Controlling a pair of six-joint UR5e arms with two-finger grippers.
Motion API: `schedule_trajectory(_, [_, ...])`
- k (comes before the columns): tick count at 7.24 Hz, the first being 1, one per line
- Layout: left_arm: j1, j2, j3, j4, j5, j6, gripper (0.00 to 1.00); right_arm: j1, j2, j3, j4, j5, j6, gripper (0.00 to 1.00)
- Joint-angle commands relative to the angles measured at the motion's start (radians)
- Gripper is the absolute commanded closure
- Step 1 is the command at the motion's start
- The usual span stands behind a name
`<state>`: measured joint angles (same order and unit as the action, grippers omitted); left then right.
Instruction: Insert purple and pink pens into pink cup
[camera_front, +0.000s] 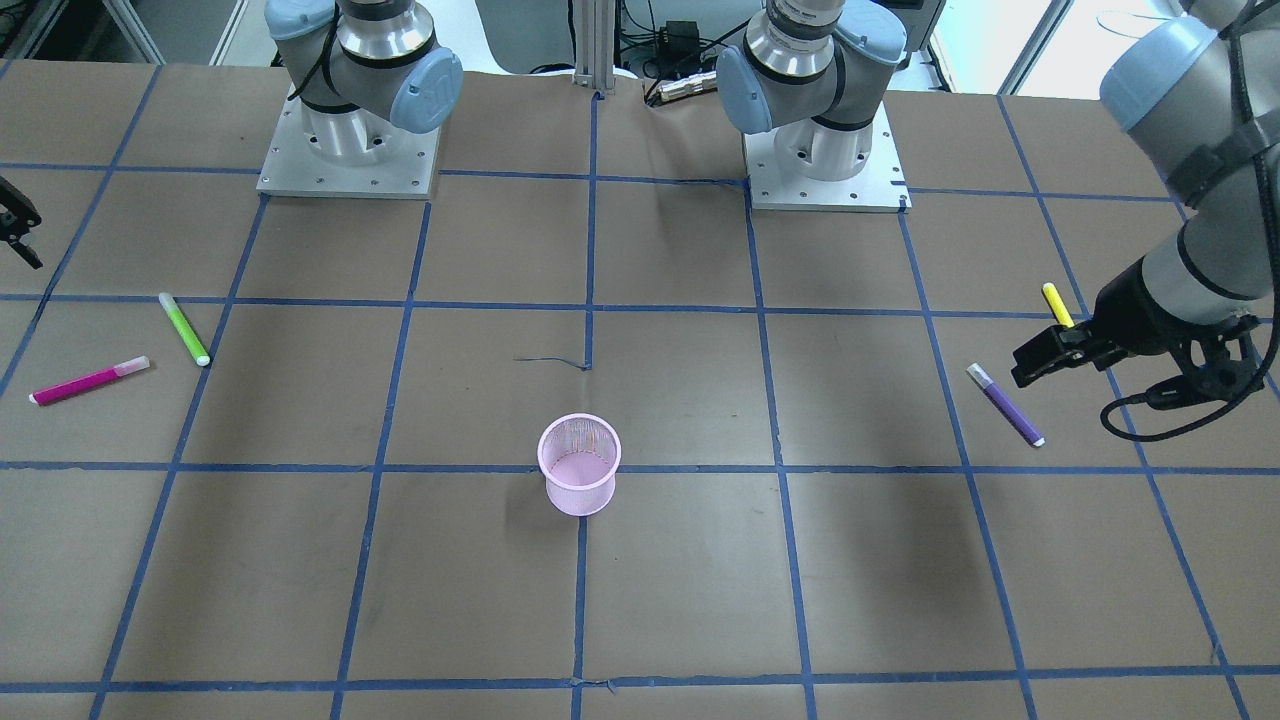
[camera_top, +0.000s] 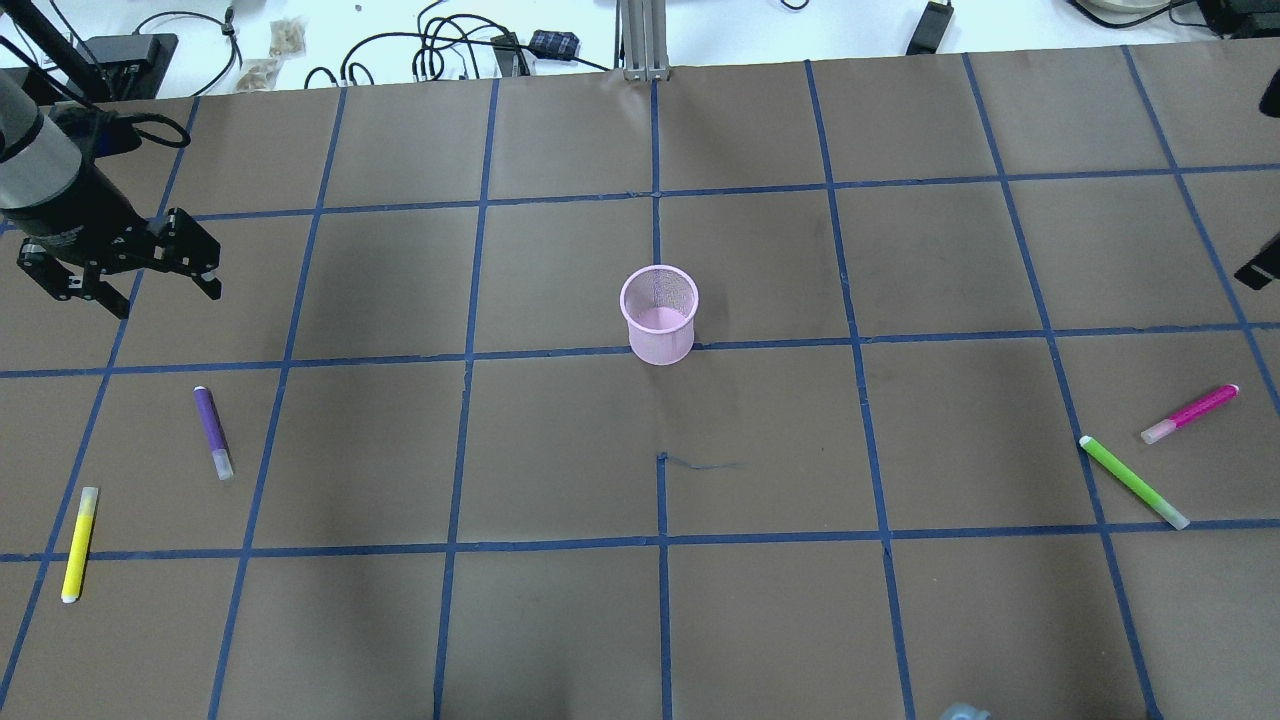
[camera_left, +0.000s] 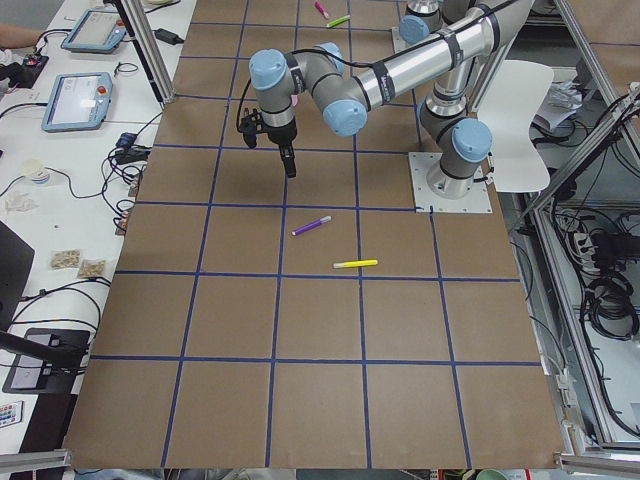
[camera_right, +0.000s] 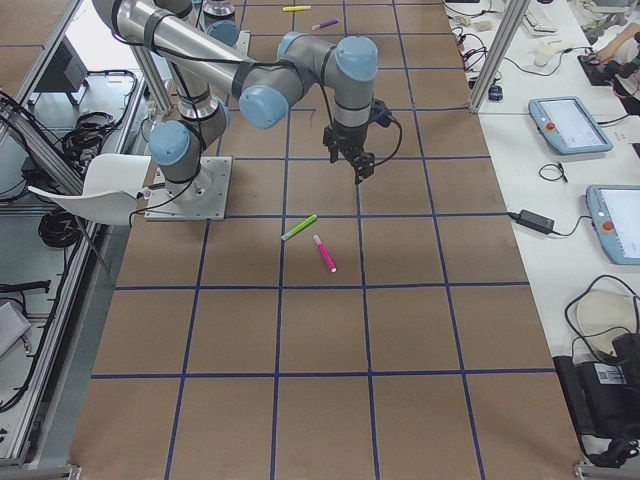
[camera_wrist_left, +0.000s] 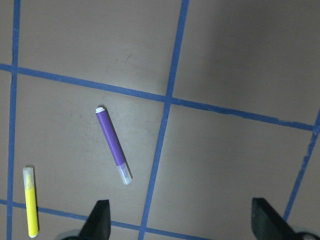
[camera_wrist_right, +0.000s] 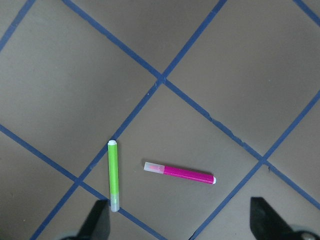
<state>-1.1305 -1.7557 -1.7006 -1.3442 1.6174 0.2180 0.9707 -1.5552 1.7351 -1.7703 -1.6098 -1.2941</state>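
The pink mesh cup (camera_front: 579, 465) stands upright and empty near the table's middle, also in the overhead view (camera_top: 658, 315). The purple pen (camera_top: 212, 432) lies flat on the robot's left side, seen in the left wrist view (camera_wrist_left: 114, 146). My left gripper (camera_top: 168, 300) hangs open and empty above the table, beyond the pen and apart from it. The pink pen (camera_top: 1190, 413) lies flat on the right side, seen in the right wrist view (camera_wrist_right: 179, 172). My right gripper (camera_wrist_right: 180, 220) is open and empty above it, at the overhead view's edge.
A green pen (camera_top: 1134, 482) lies close beside the pink pen. A yellow pen (camera_top: 79, 543) lies near the purple pen, toward the robot. The two arm bases (camera_front: 348, 150) stand on the robot's side of the table. Blue tape lines grid the brown surface.
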Motion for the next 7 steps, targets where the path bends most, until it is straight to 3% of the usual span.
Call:
schedule_trajectory(1, [0.085, -0.063, -0.054, 0.115, -0.008, 0.009, 0.0, -0.122, 0.0, 0.073, -0.014, -0.011, -0.295, 0.0])
schedule_trajectory(2, [0.101, -0.082, -0.085, 0.173, -0.002, 0.023, 0.0, -0.165, 0.001, 0.093, -0.017, -0.006, -0.521, 0.0])
schedule_trajectory(4, [0.112, -0.125, -0.151, 0.323, 0.01, 0.115, 0.0, -0.217, 0.012, 0.17, -0.026, -0.015, -0.728, 0.0])
schedule_trajectory(6, [0.139, -0.174, -0.156, 0.335, 0.004, 0.115, 0.0, -0.234, 0.082, 0.199, -0.143, 0.01, -0.899, 0.0])
schedule_trajectory(7, [0.141, -0.191, -0.156, 0.35, 0.006, 0.112, 0.0, -0.234, 0.143, 0.199, -0.188, 0.043, -1.07, 0.0])
